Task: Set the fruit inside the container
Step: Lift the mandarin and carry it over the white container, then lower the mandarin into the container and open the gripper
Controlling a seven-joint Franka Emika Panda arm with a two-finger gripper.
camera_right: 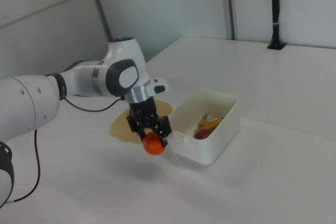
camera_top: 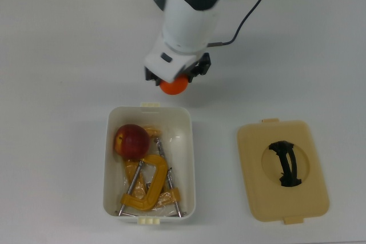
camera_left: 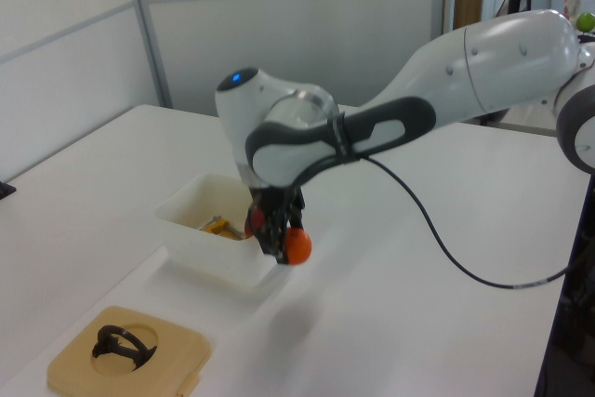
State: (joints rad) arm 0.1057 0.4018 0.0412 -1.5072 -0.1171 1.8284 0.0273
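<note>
The orange mandarin [camera_top: 173,86] [camera_left: 297,245] [camera_right: 154,144] hangs in the air above the table, just outside one short end of the white container [camera_top: 190,164] [camera_left: 191,238] [camera_right: 218,140]. My gripper [camera_top: 174,82] [camera_left: 284,241] [camera_right: 152,132] is shut on it from above. The red apple [camera_top: 131,140] [camera_right: 202,135] lies inside the container, in the corner toward the top view's upper left. In the left view the tub's wall and my gripper partly hide the apple.
Yellow C-clamps [camera_top: 147,188] lie in the container beside the apple. A flat tan lid [camera_top: 282,171] [camera_left: 125,357] with a black handle rests on the table at the top view's right of the container. The arm's cable [camera_left: 437,244] trails over the white table.
</note>
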